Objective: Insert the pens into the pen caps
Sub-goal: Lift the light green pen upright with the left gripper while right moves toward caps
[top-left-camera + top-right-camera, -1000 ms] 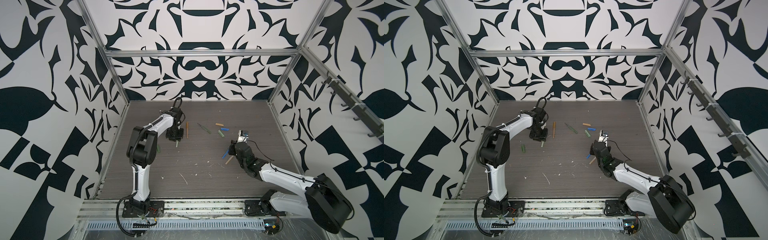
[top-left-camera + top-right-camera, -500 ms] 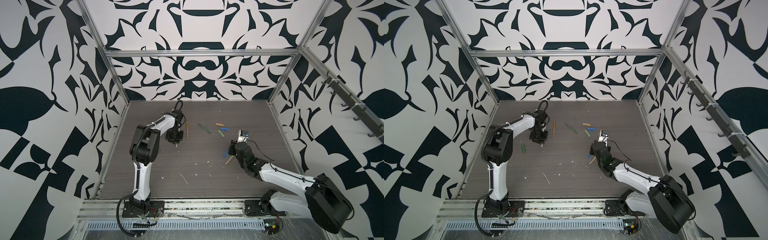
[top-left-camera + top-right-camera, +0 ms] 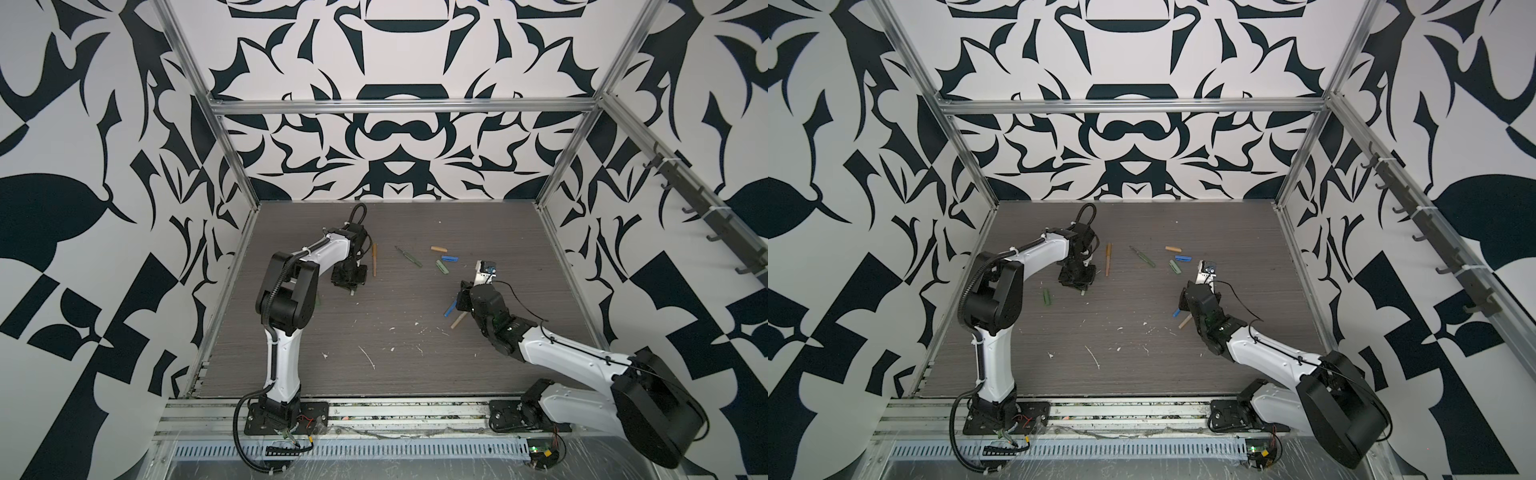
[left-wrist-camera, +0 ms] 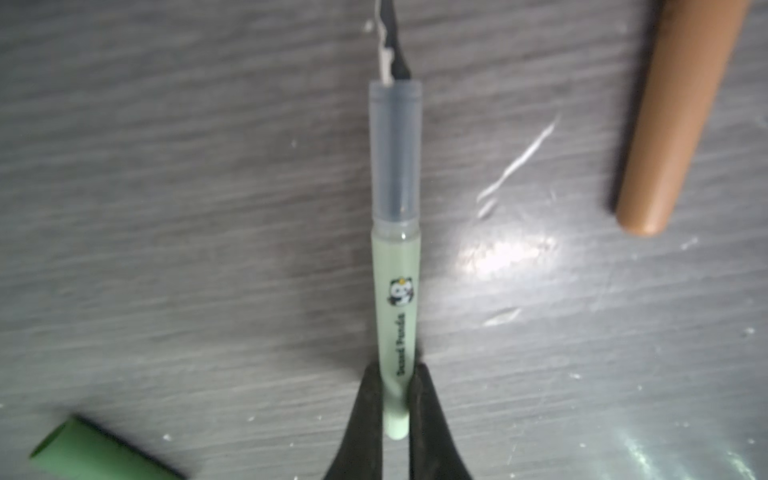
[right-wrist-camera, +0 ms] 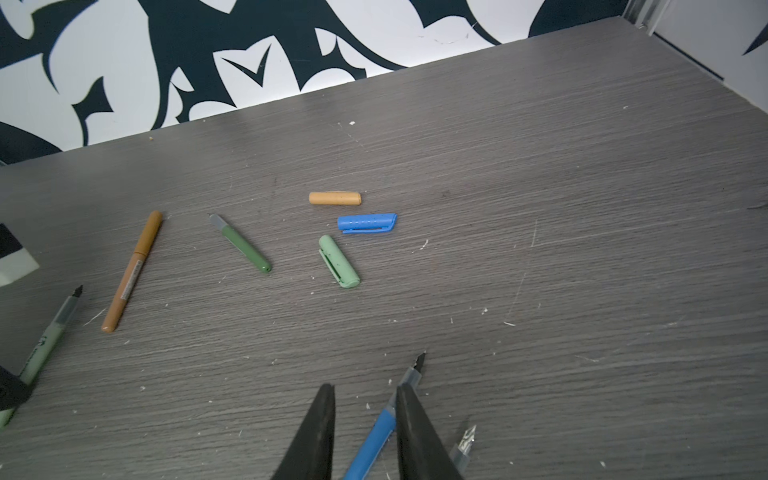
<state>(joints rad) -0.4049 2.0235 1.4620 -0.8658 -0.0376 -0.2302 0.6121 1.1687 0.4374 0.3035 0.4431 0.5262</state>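
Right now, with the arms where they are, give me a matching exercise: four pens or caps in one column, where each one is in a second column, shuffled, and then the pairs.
Things
1. pale green pen
2. blue pen
3. blue cap
4. dark green cap

Places
A. on the table, between the tan cap and the light green cap
B. pinched near its rear end in the shut left claw
C. lying alone, away from the other caps
D. on the table under the open right claw

Pairs: 1-B, 2-D, 3-A, 4-C
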